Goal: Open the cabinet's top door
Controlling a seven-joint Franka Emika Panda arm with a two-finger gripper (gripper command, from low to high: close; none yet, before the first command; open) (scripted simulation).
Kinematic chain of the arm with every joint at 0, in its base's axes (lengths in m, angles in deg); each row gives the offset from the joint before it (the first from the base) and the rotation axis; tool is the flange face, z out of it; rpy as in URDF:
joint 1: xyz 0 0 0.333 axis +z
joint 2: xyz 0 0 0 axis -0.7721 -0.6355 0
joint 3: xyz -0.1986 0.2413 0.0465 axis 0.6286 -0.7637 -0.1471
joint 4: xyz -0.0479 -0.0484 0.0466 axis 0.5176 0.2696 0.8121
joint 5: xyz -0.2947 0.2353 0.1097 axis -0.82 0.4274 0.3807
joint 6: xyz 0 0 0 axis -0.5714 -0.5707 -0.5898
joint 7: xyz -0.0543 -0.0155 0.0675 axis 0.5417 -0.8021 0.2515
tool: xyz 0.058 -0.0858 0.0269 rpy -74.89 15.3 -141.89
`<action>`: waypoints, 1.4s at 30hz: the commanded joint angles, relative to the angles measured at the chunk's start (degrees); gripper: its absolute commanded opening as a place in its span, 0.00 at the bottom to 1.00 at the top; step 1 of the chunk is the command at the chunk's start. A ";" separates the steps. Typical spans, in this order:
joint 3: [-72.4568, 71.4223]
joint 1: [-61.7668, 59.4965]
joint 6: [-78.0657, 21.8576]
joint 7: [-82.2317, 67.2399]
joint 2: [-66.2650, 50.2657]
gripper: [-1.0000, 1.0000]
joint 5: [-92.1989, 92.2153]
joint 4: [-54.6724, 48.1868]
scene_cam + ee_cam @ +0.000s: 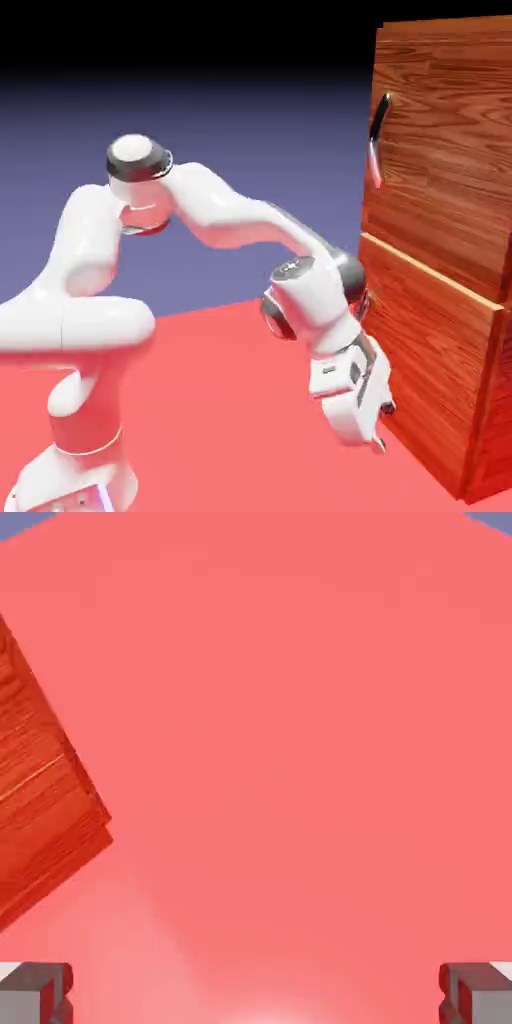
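Note:
The reddish-brown wood-grain cabinet [440, 250] stands at the right of the exterior view. Its top door [450, 150] carries a dark curved metal handle [376, 140] near its left edge. My gripper [382, 425] hangs low, pointing down at the red table, close beside the cabinet's lower panel and far below the handle. In the hand view the gripper [256, 992] is open, its two grey fingertips [35, 992] wide apart with only red table between them. A corner of the cabinet [40, 812] shows at that view's left.
The red table [230, 400] spreads under the arm. The lower door panel [430, 360] sits beneath the top door, right next to my hand. The arm's white links fill the left and middle of the exterior view.

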 commanded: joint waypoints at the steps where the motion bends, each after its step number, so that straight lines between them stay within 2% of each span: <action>1: 2.04 1.59 -0.74 -0.93 -2.08 0.50 2.17 -0.28; 14: 27.58 21.51 -10.00 -12.54 -28.15 0.50 29.43 -3.82; 19: 24.39 14.58 -8.92 -12.72 -25.92 0.50 33.52 -11.51; 20: 24.39 14.58 -8.92 -12.72 -25.92 0.00 33.52 -11.51; 21: 24.39 14.58 -8.92 -12.72 -25.92 0.00 33.52 -11.51; 28: 31.69 20.15 -26.36 -23.11 -22.77 0.00 33.84 0.41; 34: 39.36 21.17 -41.32 -30.06 -18.21 0.00 29.52 6.78; 38: 44.00 19.28 -51.28 -33.32 -15.29 0.00 26.20 9.06; 42: 43.13 11.36 -60.52 -29.29 -20.42 0.00 30.54 10.30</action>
